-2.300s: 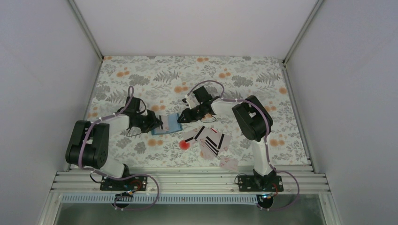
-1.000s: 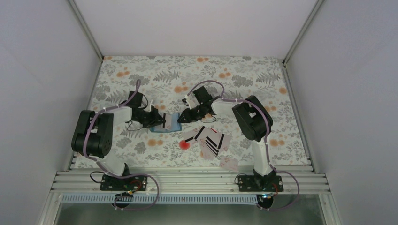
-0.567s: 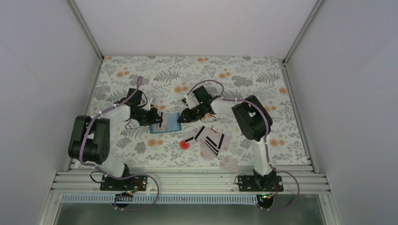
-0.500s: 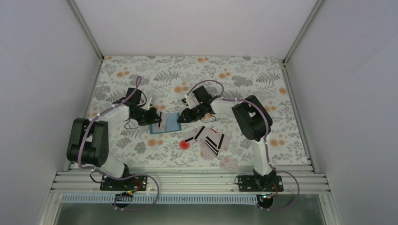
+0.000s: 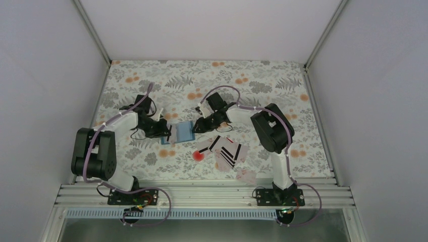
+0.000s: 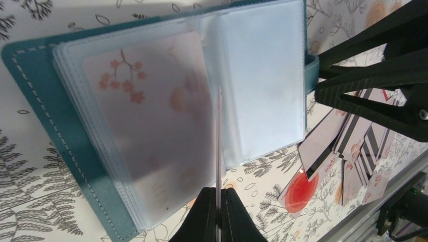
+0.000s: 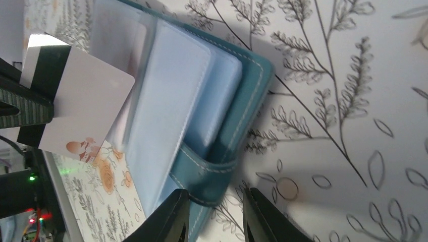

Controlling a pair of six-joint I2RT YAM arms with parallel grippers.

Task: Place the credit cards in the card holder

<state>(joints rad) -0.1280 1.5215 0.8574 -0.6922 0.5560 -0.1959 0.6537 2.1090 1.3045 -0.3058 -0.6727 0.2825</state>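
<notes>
The blue card holder [image 5: 185, 132] lies open mid-table, its clear sleeves [image 6: 262, 80] fanned out. A pale blossom-print card [image 6: 146, 111] shows inside one sleeve. My left gripper [image 6: 219, 194] is shut on a credit card [image 6: 219, 141], seen edge-on, its far edge at the sleeves near the fold. From the right wrist that card [image 7: 81, 101] is white with a black stripe. My right gripper [image 7: 214, 201] is open, its fingers either side of the holder's closing tab [image 7: 212, 174]. In the top view the left gripper [image 5: 166, 135] is left of the holder and the right gripper [image 5: 198, 127] at its right edge.
Several loose credit cards [image 5: 226, 150] lie fanned on the flowered cloth, just right of and nearer than the holder. One of them [image 6: 300, 191] bears a round red spot. Another card [image 5: 246, 175] sits near the front rail. White walls enclose the table.
The left gripper has brought its card in against the holder's sleeves, and the holder still lies flat. The right arm has stayed put.
</notes>
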